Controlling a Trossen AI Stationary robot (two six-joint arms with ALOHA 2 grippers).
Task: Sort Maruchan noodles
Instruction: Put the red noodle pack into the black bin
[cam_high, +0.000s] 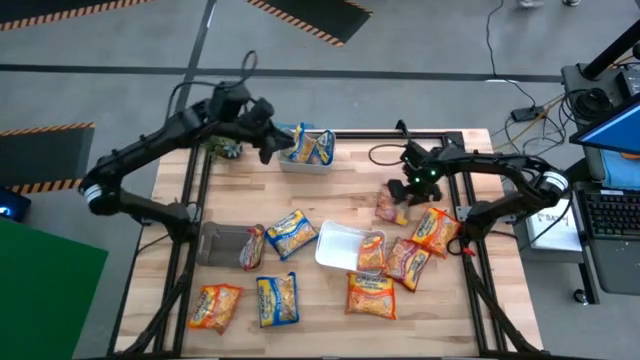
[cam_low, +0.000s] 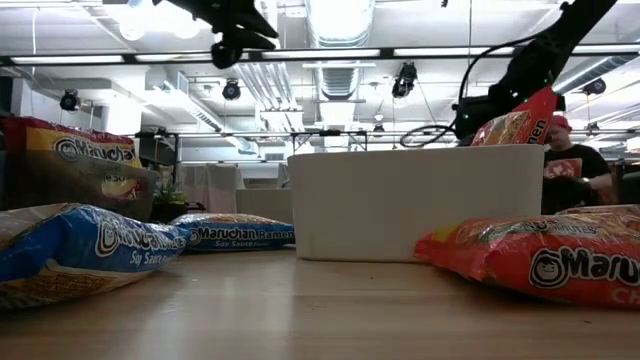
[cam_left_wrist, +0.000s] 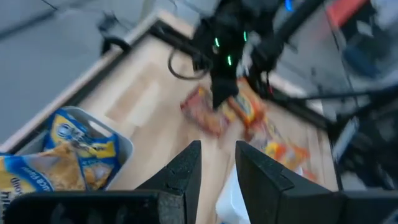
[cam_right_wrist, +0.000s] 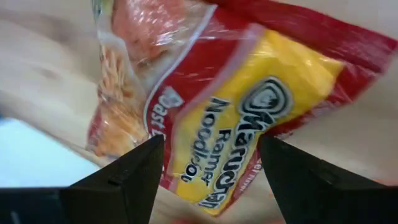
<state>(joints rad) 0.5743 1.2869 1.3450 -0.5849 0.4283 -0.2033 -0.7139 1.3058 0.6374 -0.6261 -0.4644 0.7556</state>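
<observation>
My right gripper (cam_high: 400, 190) hangs over the table's right half, closing on a red Maruchan packet (cam_high: 390, 207), which also shows in the low view (cam_low: 515, 120) above the white tray's rim. My left gripper (cam_high: 272, 142) hovers at the far edge beside a clear tray (cam_high: 322, 160) holding blue-and-yellow packets (cam_left_wrist: 68, 155); its fingers (cam_left_wrist: 186, 171) are nearly shut with nothing between them. More blue (cam_high: 290, 232), orange (cam_high: 370, 295) and red (cam_high: 407, 262) packets lie flat on the table. My right gripper is closing on the red packet (cam_right_wrist: 205, 99) with its two fingers (cam_right_wrist: 127, 177), coming from above. The packet lies on the table below the gripper (cam_left_wrist: 205, 112). Which edge the fingers are on, I cannot tell.
A white tray (cam_high: 335, 245) in the middle holds one packet (cam_high: 372, 250). A dark tray (cam_high: 220, 243) sits left of centre with a red packet (cam_high: 252, 245) leaning at its edge. A small plant (cam_high: 225, 148) stands at the far left. A person (cam_low: 570, 165) is beyond the table.
</observation>
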